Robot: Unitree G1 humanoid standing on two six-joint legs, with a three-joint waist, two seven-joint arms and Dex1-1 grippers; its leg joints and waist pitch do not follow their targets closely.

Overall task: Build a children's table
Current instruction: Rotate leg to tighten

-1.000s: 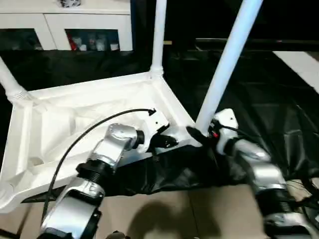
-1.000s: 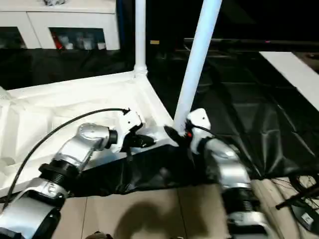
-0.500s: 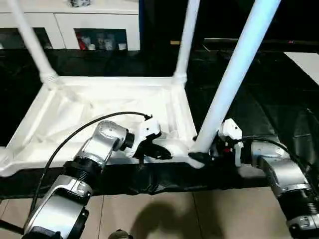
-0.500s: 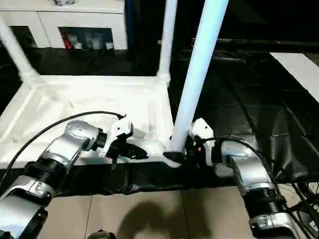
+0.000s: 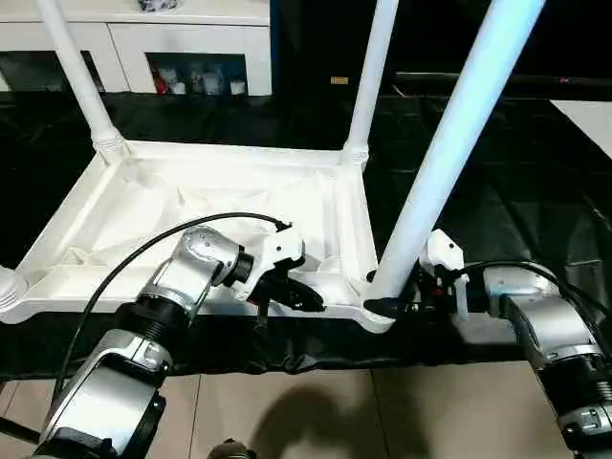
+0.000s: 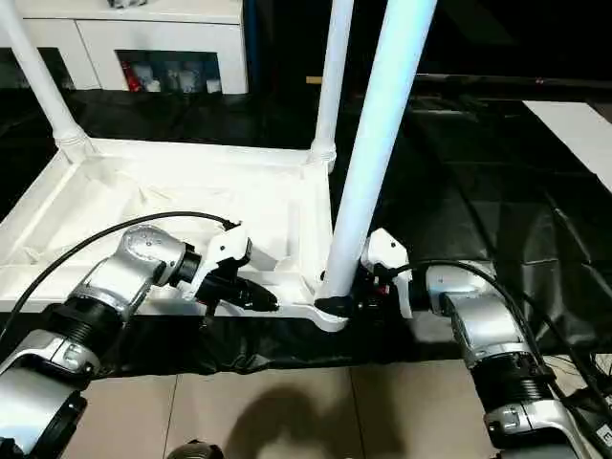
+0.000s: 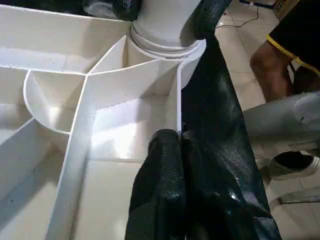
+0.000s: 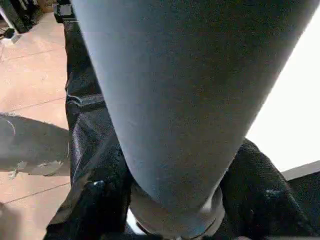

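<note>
I saw the table lying upside down on a black sheet, ribbed underside up, its long side running across my view. Smooth white tapered legs stood upright from the corner sockets. My left gripper was pinched shut on the near rim, by the nearest leg. My right gripper held that leg's base, a finger on either side. Tan tiled floor lay in front, a white cabinet behind.
</note>
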